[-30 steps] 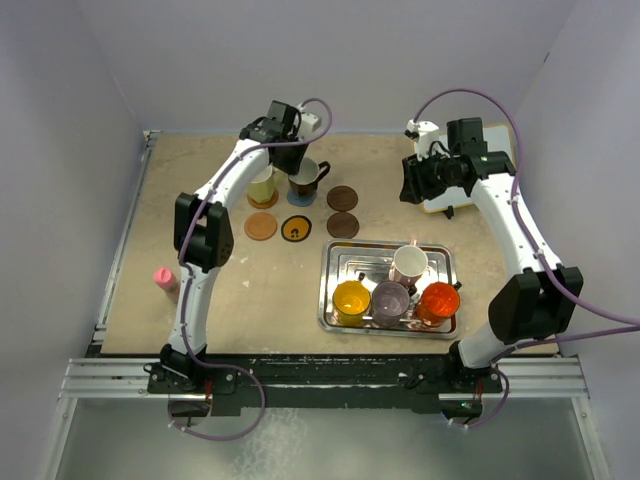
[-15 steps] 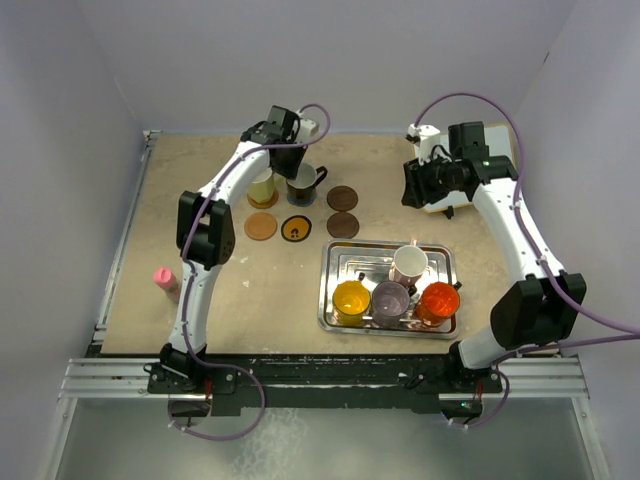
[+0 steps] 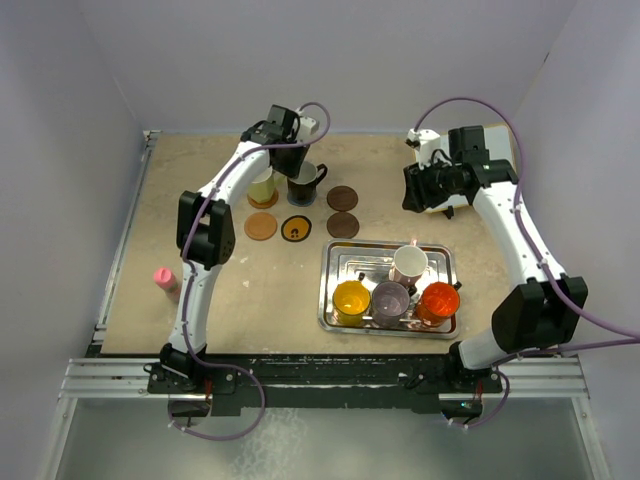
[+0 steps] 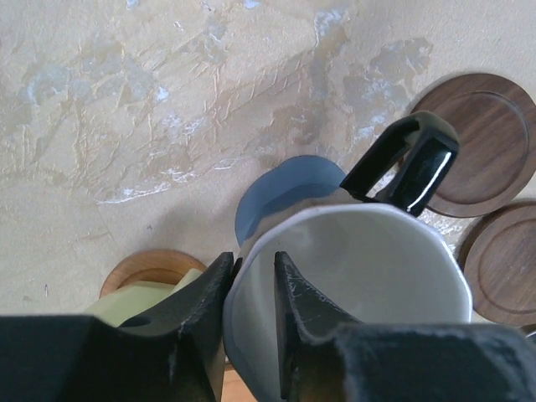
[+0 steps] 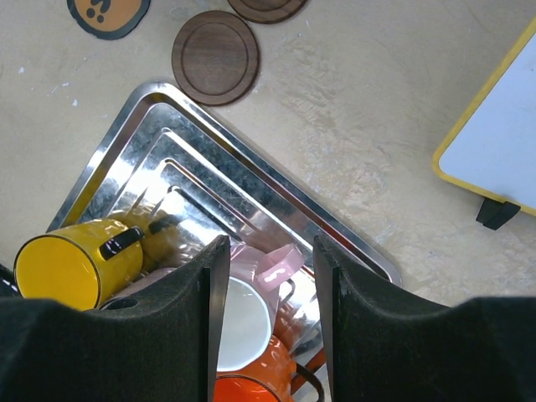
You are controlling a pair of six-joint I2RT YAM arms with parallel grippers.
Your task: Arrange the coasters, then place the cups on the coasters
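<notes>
All 6 coasters lie in 2 rows of 3, so the arranging looks done.

At the far left of the back row, the pale yellow mug [image 3: 262,184] stands on an orange-brown coaster [image 4: 146,266]. Beside it, the black mug [image 4: 360,276], its white inside empty, appears set over the blue coaster [image 4: 280,188]. The left gripper [image 4: 251,261] straddles this mug's rim with narrow jaws; I cannot tell whether they pinch it or have let go.

4 coasters are bare: the second orange-brown coaster [image 3: 261,226], the orange coaster with a black rim [image 3: 296,229], and 2 dark brown coasters [image 3: 342,197] [image 3: 342,225].

The steel tray [image 3: 352,262] holds the 4 mugs left to place: yellow-orange [image 3: 351,298], greyish-purple [image 3: 390,298], pinkish-white [image 3: 409,263] and orange-red [image 3: 438,298]. The right gripper [image 5: 268,247] hangs above them, parted and empty.
</notes>
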